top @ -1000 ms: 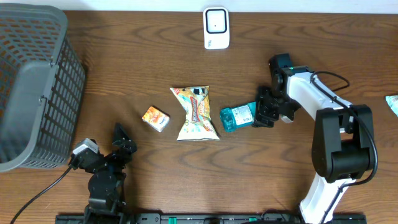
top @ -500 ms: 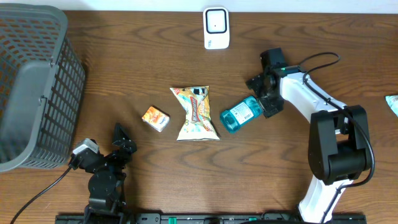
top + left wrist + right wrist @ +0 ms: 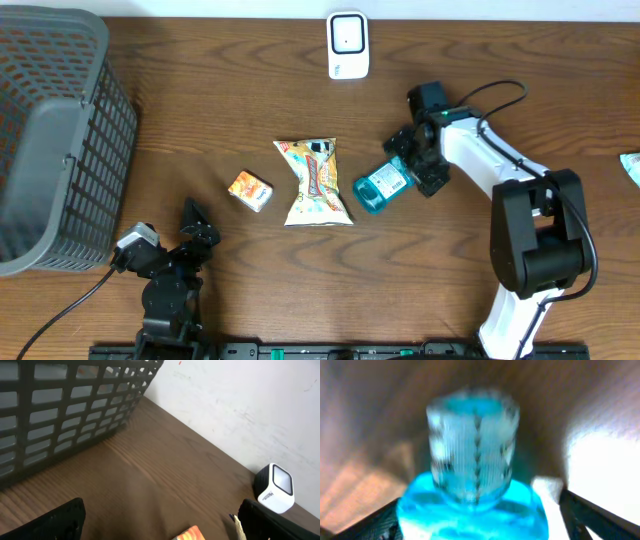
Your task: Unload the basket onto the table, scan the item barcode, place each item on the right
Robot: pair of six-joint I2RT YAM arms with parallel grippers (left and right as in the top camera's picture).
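Bottle [image 3: 383,184], clear blue plastic w/ ribbed cap [image 3: 472,445], lies at right hand [image 3: 413,164], jaws spread; left hand [image 3: 165,524] spread too.

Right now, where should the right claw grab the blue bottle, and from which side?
Probably the cap, from the upper right in the overhead view. The blue bottle lies on its side, cap pointing into the open right claw, centred between its fingers.

nothing here can really be read. the scanner [image 3: 274,487] has a small dark logo low on its face, too tiny to make out. the bag [image 3: 318,181], the box [image 3: 250,189] and the bottle [image 3: 385,182] label show print, all blur.
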